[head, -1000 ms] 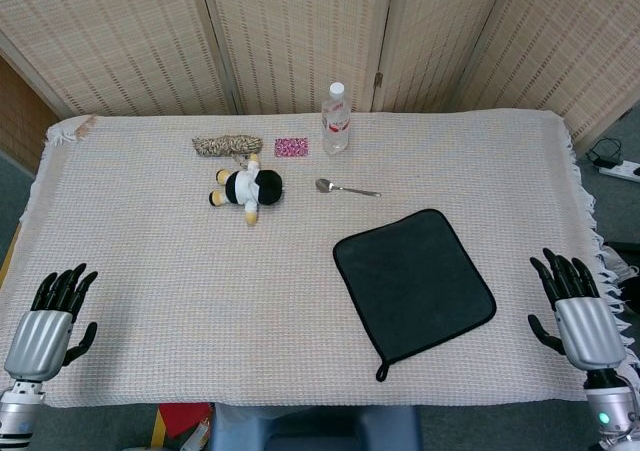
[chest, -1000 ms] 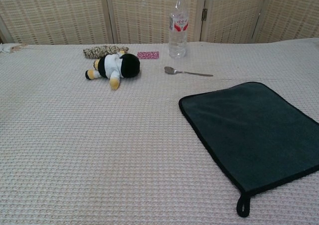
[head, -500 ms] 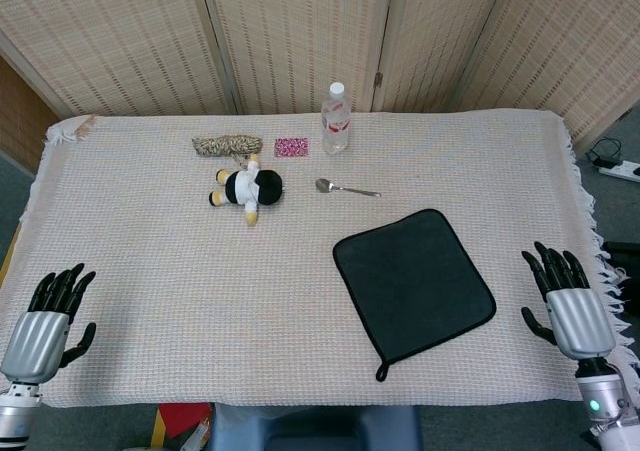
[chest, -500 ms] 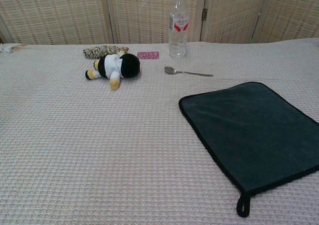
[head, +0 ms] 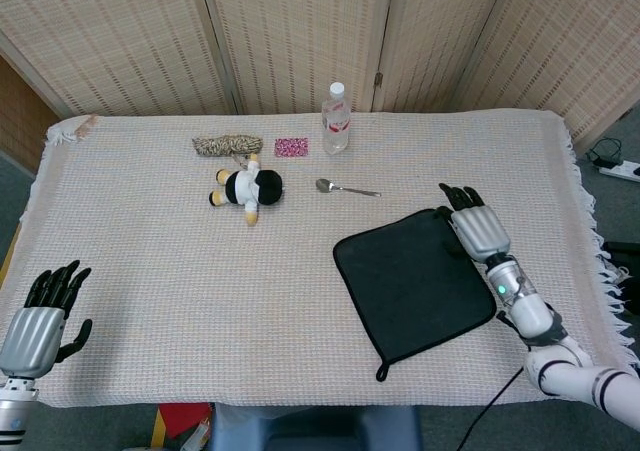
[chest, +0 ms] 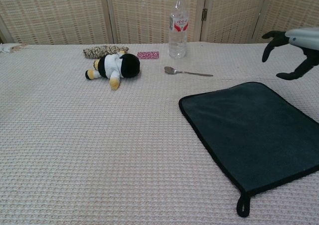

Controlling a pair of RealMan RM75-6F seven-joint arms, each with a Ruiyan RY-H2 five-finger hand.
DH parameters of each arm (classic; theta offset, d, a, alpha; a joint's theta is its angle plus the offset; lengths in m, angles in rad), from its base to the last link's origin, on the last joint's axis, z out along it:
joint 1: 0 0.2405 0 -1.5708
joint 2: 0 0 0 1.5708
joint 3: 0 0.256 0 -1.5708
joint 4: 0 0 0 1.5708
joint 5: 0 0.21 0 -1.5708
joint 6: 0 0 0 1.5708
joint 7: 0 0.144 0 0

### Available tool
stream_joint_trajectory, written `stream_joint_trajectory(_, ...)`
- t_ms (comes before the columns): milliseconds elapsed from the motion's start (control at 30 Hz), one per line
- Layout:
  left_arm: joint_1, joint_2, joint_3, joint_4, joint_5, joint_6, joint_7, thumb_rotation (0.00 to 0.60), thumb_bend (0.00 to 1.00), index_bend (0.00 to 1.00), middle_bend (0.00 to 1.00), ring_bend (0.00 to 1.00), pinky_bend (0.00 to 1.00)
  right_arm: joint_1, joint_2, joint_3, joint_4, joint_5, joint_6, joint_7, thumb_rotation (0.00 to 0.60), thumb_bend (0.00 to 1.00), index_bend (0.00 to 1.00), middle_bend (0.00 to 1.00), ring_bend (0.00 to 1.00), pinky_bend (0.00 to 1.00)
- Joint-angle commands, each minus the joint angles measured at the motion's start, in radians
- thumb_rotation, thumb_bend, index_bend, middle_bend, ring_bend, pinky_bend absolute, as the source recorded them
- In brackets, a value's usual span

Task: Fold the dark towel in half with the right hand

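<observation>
Above the far right corner of the dark towel [head: 413, 284], the right hand's fingertips [chest: 269, 41] curled down and apart, holding nothing; thumb and fingers stood wide in the chest view. The right hand [head: 475, 224] hung over that corner, palm down, arm running back toward the near right. Whether it touched the cloth was hard to tell from the head view; the chest view suggested it was clear above the towel.

The towel lay flat and unfolded on the right half of the table [head: 150, 261], turned at an angle, its hanging loop [chest: 242, 205] at the near corner.

Judged step: reach and pinch the far right corner. To do it well, lower onto the bound edge, not the middle, pinch a single layer, lift only enough to clear, then carry it across to the opposite edge so the corners match. Dragging low would likely bunch the towel on the waffle cloth.

The spoon [head: 345, 187] and bottle [head: 336, 119] lay beyond the towel, out of the fold path. The left hand [head: 42, 320] rested at the near left edge, fingers spread, holding nothing.
</observation>
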Motion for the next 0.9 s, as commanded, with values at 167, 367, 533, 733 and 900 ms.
stream_joint_trajectory(167,0.002,0.007,-0.007,0.002,-0.01,0.004,-0.013,0.6,0.52,0.0,0.0,0.0,0.0,0.139,-0.155,0.026,0.18,0.089,-0.13,-0.015,0.6,0.42,0.38,0.01,0.0,0.0)
stream_joint_trajectory(367,0.004,0.012,-0.013,0.012,-0.024,0.003,-0.031,0.6,0.52,0.0,0.0,0.0,0.0,0.202,-0.242,0.018,0.286,0.101,-0.175,0.006,0.6,0.44,0.41,0.03,0.0,0.0)
stream_joint_trajectory(533,0.003,0.012,-0.013,0.009,-0.022,0.005,-0.029,0.6,0.52,0.0,0.0,0.0,0.0,0.25,-0.3,0.015,0.375,0.126,-0.222,0.001,0.6,0.44,0.41,0.03,0.0,0.0)
stream_joint_trajectory(733,0.005,0.017,-0.014,0.009,-0.024,0.007,-0.039,0.6,0.52,0.0,0.0,0.0,0.0,0.287,-0.348,0.011,0.457,0.168,-0.269,-0.013,0.6,0.44,0.41,0.03,0.0,0.0)
stream_joint_trajectory(900,0.004,0.019,-0.016,0.012,-0.027,0.005,-0.046,0.6,0.52,0.0,0.0,0.0,0.0,0.299,-0.367,-0.004,0.498,0.194,-0.299,-0.03,0.6,0.44,0.41,0.03,0.0,0.0)
